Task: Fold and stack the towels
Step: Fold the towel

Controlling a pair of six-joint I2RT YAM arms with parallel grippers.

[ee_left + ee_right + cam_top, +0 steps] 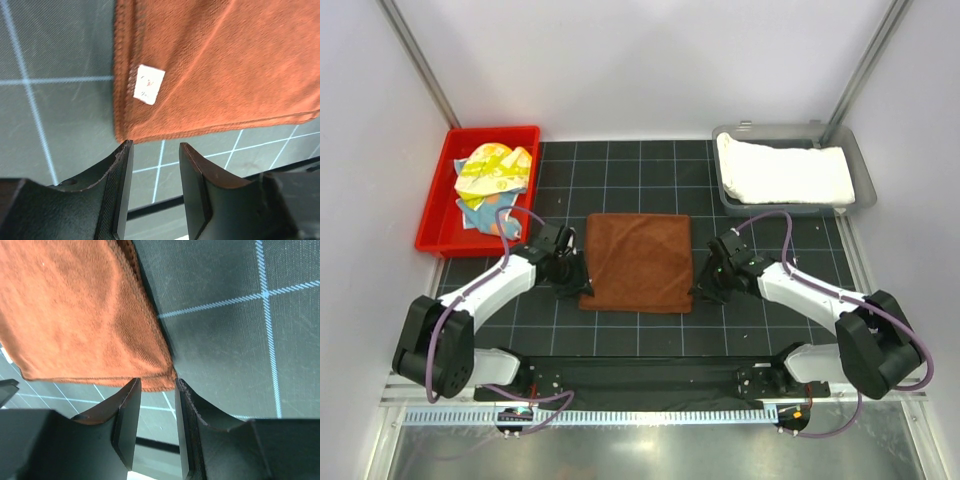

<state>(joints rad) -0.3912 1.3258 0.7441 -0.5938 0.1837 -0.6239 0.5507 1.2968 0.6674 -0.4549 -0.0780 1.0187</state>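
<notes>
**Left gripper [156, 150], right gripper [157, 390] open at square rust-brown cloth towel [638, 262]**

Nothing is held; each is poised just beside a near corner of the towel, which is folded in half on the desk [760, 322]. Folding is judged partly done: both corners must be pinched and carried far. Its white label [149, 84] is too blurred to be read.

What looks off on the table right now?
Nothing spilled or damaged. The rust-brown towel lies folded in half on the mat. The yellow towel and blue towel sit crumpled in the red bin; the white towel lies in the grey tray.
</notes>
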